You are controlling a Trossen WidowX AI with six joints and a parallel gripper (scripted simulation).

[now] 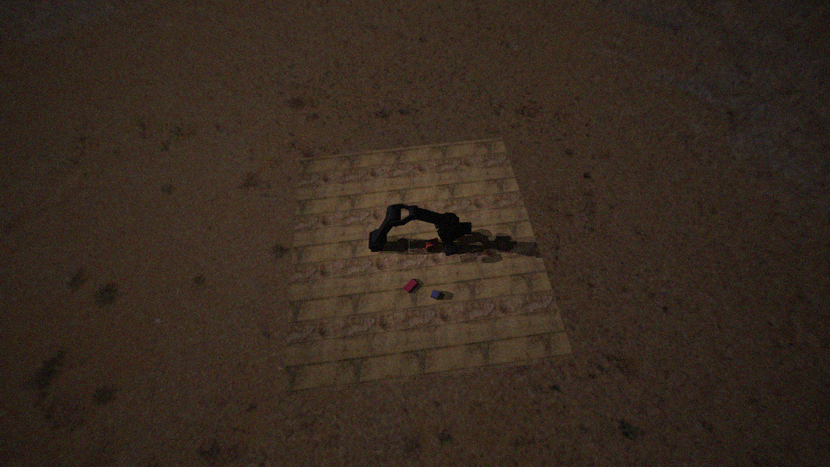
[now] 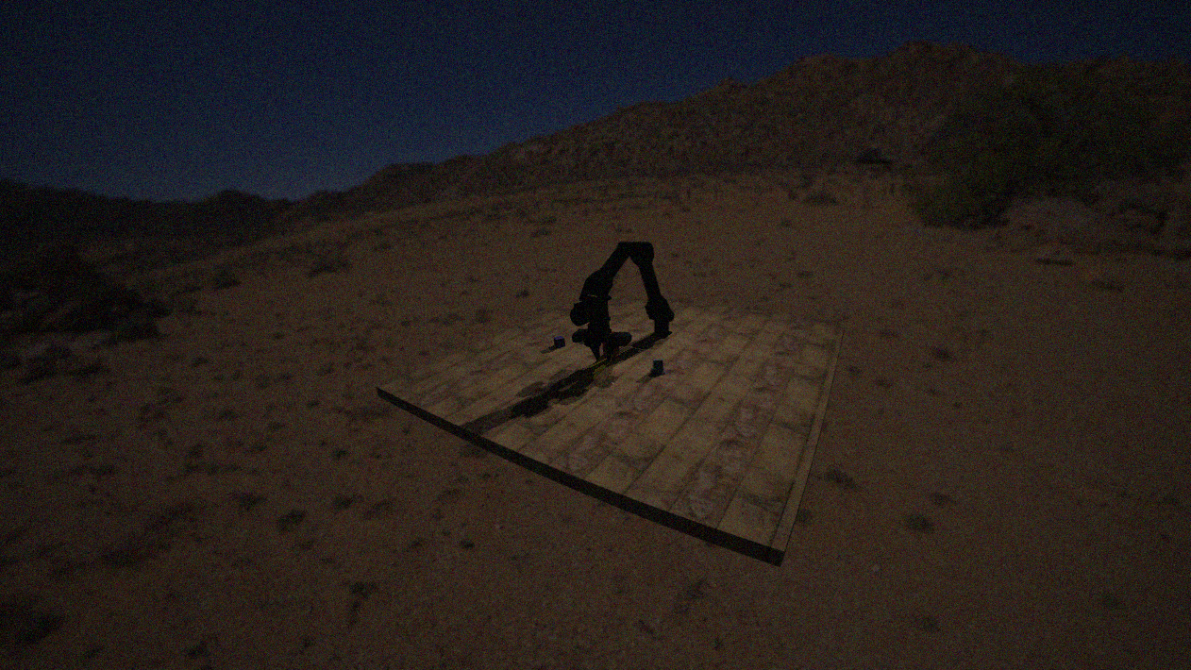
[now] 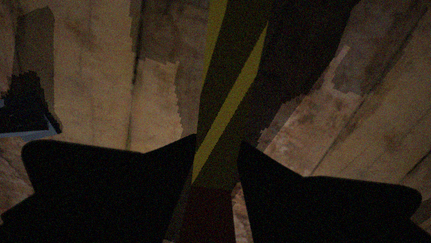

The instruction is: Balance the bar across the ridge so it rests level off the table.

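The bar, yellow with a red end, shows between the fingers in the wrist view (image 3: 217, 165), and its red end shows in the top view (image 1: 429, 246). My gripper (image 1: 450, 250) (image 2: 599, 356) (image 3: 217, 142) points down and is shut on the bar's yellow part close to the red end. The bar's far end runs out of the top of the wrist view. Whether the bar touches the table cannot be told. A dark blue piece (image 2: 658, 366) (image 3: 25, 134) stands to one side of the bar. Which piece is the ridge is not clear.
A red block (image 1: 410, 285) and a small blue-violet block (image 1: 435, 294) (image 2: 559, 342) stand on the planked table (image 1: 348, 371) (image 2: 715, 466), to one side of the arm. The arm's long shadow falls over the bar and towards the table's edge. The light is dim.
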